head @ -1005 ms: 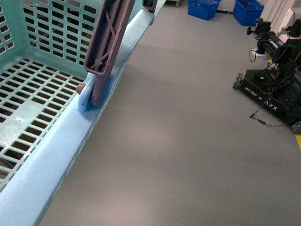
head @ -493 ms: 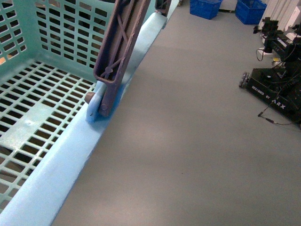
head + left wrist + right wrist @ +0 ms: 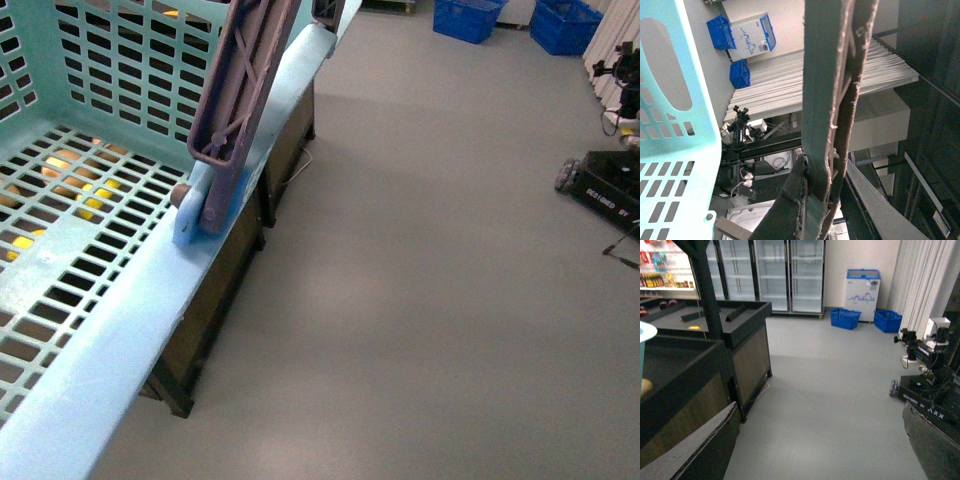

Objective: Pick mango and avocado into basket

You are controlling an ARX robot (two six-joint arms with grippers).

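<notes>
The light teal basket (image 3: pixel 130 310) fills the left of the front view, and its floor holds nothing. Its grey-brown handle (image 3: pixel 240 80) stands up from the near rim. In the left wrist view my left gripper (image 3: pixel 815 205) is shut on that handle (image 3: pixel 830 100), with the teal wall (image 3: pixel 670 125) beside it. My right gripper (image 3: pixel 820 437) is open and empty, with grey floor between its fingers (image 3: pixel 705 445). Yellow-orange fruit (image 3: pixel 60 165) shows through the basket's floor slots; I cannot tell which fruit it is. No mango or avocado is clearly in view.
A dark wooden display stand (image 3: pixel 215 290) sits under the basket and also shows in the right wrist view (image 3: pixel 740 335). Another black robot (image 3: pixel 927 385) stands on the grey floor to the right. Blue crates (image 3: pixel 845 319), a white freezer and glass-door fridges line the far wall.
The basket has moved over the dark display stand, which now shows beneath it along with yellow fruit through the slots. The other robot has slid toward the right edge of the front view.
</notes>
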